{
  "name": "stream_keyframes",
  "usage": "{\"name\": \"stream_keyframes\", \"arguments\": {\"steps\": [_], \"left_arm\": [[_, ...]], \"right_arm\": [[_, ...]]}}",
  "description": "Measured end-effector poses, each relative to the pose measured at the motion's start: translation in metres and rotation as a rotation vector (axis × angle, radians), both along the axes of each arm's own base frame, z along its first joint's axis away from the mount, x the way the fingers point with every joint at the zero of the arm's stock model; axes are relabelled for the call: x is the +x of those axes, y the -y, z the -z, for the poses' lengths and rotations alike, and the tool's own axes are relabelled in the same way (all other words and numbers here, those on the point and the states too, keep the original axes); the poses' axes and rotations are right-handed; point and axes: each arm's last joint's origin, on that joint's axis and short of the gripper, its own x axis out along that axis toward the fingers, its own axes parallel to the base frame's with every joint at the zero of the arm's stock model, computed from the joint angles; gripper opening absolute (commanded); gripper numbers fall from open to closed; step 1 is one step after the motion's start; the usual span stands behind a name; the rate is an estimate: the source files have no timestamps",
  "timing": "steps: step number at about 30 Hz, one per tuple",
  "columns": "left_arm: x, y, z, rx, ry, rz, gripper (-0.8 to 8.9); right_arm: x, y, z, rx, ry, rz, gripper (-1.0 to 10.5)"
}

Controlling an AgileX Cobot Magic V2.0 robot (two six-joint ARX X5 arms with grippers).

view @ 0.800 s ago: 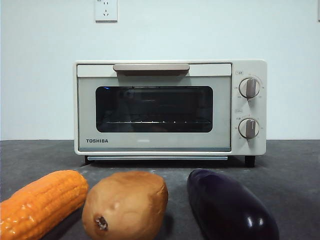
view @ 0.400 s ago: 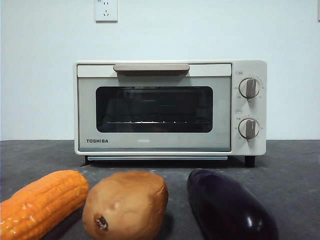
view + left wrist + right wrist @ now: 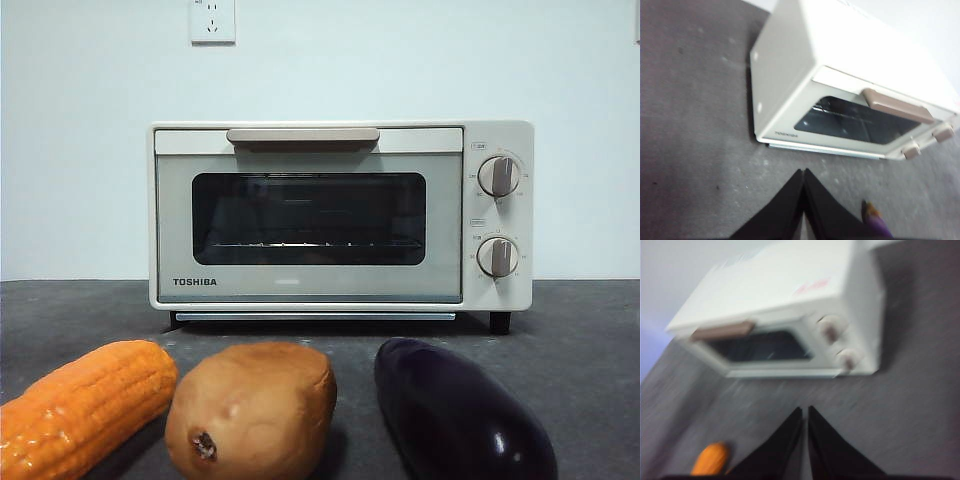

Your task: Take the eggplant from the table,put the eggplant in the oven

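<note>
The glossy dark purple eggplant [image 3: 455,415] lies on the dark grey table [image 3: 580,340] at the front right, beside a potato. In the left wrist view only its stem end [image 3: 874,220] shows. The cream TOSHIBA oven [image 3: 340,215] stands behind it with its door closed and the beige handle [image 3: 302,135] up top. My left gripper [image 3: 803,172] hovers shut above the table in front of the oven [image 3: 840,75]. My right gripper [image 3: 805,410] is shut too, high above the table before the oven [image 3: 785,320]. Neither holds anything, and neither shows in the front view.
A brown potato [image 3: 250,410] sits at front centre and an orange corn cob [image 3: 85,405] at front left, the corn cob [image 3: 710,459] also seen in the blurred right wrist view. A wall with a socket [image 3: 212,20] rises behind the oven.
</note>
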Motion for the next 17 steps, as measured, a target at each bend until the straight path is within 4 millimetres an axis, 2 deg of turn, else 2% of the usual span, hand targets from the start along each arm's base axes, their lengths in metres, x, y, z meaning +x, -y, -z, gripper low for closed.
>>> {"name": "stream_keyframes", "arguments": {"steps": [4,8,12,17], "left_arm": [[0.01,0.005,-0.005,0.021,-0.04,0.062,0.04],[0.016,0.011,-0.002,0.036,-0.066,0.11,0.04],[0.019,0.017,0.001,0.043,-0.083,0.148,0.04],[0.019,0.022,0.002,0.047,-0.086,0.184,0.04]], "right_arm": [[0.011,-0.004,-0.003,0.071,-0.083,-0.145,1.2],[0.021,-0.009,0.002,0.157,-0.164,-0.295,2.4],[0.027,-0.015,0.007,0.16,-0.222,-0.338,3.7],[0.031,-0.026,0.01,0.145,-0.251,-0.408,4.4]]}}
